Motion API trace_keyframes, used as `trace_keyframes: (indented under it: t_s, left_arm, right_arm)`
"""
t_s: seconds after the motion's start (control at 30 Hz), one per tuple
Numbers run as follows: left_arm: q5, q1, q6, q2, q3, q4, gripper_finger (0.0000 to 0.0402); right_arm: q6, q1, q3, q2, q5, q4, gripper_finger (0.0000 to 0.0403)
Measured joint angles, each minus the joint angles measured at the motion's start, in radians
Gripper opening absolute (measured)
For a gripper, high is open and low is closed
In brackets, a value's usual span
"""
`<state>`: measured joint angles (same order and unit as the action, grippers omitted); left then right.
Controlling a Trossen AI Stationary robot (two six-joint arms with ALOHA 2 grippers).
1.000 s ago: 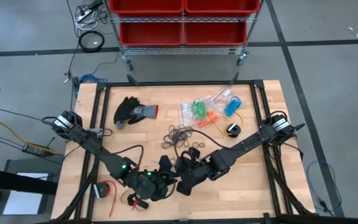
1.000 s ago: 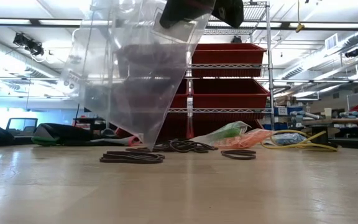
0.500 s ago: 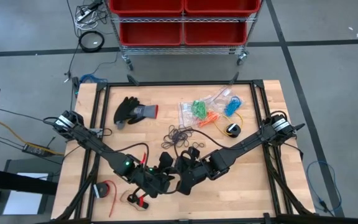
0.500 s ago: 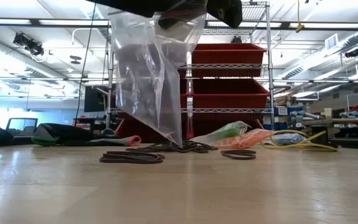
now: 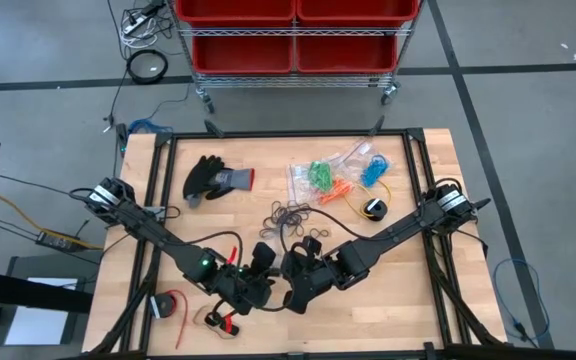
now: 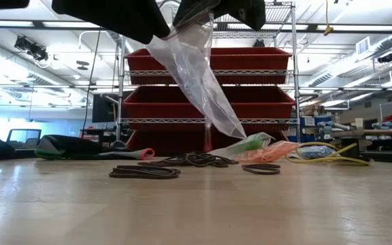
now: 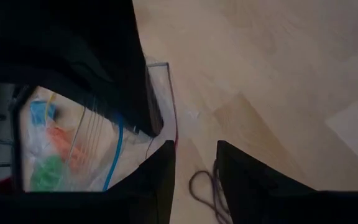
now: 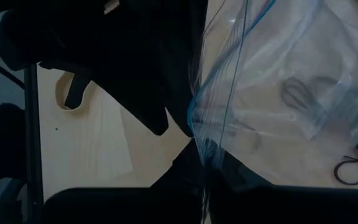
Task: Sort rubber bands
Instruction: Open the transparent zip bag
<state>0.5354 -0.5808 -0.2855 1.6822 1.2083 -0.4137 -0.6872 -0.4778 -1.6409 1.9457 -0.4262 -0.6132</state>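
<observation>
Rubber bands [image 5: 290, 215]: thin dark loops heaped mid-table; right gripper [image 5: 294, 287] pinches clear bag [image 6: 196, 75], left gripper [image 5: 258, 283] parted

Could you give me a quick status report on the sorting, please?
Right gripper shut on clear bag, held above table. Left gripper beside it, fingers parted. Black bands loose on table. Nothing in the way.

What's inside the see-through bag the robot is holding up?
The clear bag hanging from the right claw looks empty. Its top, under the claw, is hidden. Black rubber bands lie below on the table.
</observation>
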Motion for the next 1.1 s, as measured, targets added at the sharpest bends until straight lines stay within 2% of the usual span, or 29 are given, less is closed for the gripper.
trace_keyframes:
  t_s: [0.2, 0.37, 0.53, 0.6, 0.67, 0.73, 0.93, 1.0, 1.1]
  left_arm:
    - [-0.126, 0.016, 0.206, 0.017, 0.000, 0.014, 0.0126]
    - [-0.137, 0.016, 0.215, 0.022, -0.001, 0.046, 0.0126]
    - [-0.252, 0.014, 0.235, 0.023, -0.001, 0.106, 0.0126]
    - [-0.203, 0.006, 0.225, 0.022, -0.001, 0.096, 0.0126]
    - [-0.103, -0.010, 0.173, 0.014, -0.001, 0.070, 0.0126]
    - [-0.009, -0.029, 0.105, 0.005, 0.000, 0.075, 0.0126]
    - [0.166, -0.082, -0.123, 0.001, 0.040, 0.116, 0.0126]
    - [0.208, -0.074, -0.154, 0.001, 0.040, 0.123, 0.0126]
    - [0.190, -0.044, -0.121, 0.001, 0.040, 0.103, 0.0126]
  right_arm:
    - [-0.001, -0.004, 0.000, 0.000, -0.025, -0.006, 0.0000]
    - [-0.016, -0.004, 0.000, 0.000, -0.040, -0.012, 0.0000]
    - [-0.018, -0.006, 0.000, 0.000, -0.050, -0.015, 0.0000]
    - [-0.027, -0.009, 0.000, 0.000, -0.048, -0.027, 0.0000]
    - [-0.038, -0.010, 0.000, 0.000, -0.027, -0.044, 0.0000]
    - [-0.047, -0.012, 0.000, 0.000, -0.012, -0.057, 0.0000]
    - [-0.046, -0.013, 0.000, 0.000, 0.005, -0.053, 0.0000]
    - [-0.045, -0.014, 0.000, 0.000, 0.011, -0.041, 0.0000]
    - [-0.034, -0.021, 0.000, 0.000, 0.011, -0.028, 0.0000]
